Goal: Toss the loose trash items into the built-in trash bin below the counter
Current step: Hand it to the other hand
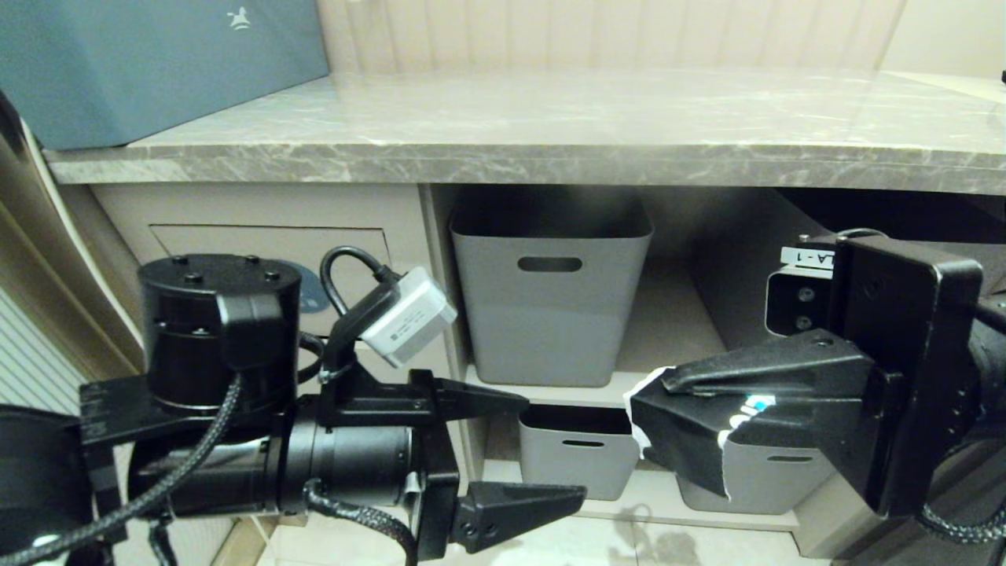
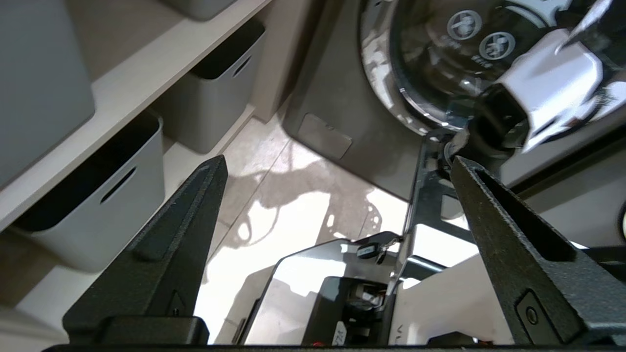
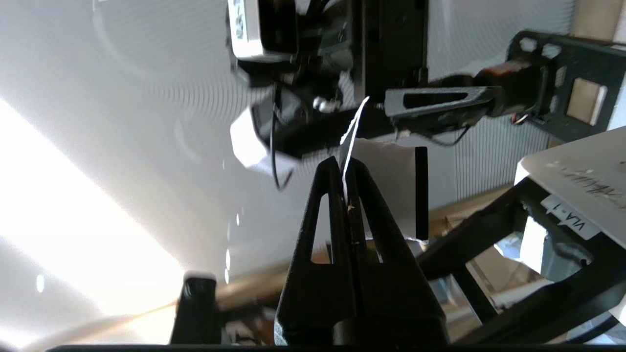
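**Trash disposal: one scrap in hand, none seen binned**

Right gripper (image 1: 668, 393): jaws pinched shut on torn black piece (image 1: 684, 440), white edges showing; left gripper (image 1: 542, 448): jaws spread wide, empty; bin flap (image 1: 267, 244): closed, behind left wrist, beneath marble counter (image 1: 550, 134); teal strip: possibly a teal glint beside right jaws; remaining, by my judgement: open flap, drop scrap.

The desk (image 1: 550, 118) is polished grey marble with white veins. The tubs (image 1: 550, 314) beneath it look like smooth matt grey plastic. The floor tiles (image 2: 293, 195) are pale with a dull, low sheen. The torn scrap (image 1: 684, 440) seems thin black film with white paper-like edges. The gripper fingers (image 2: 166, 254) look grainy matt black plastic.
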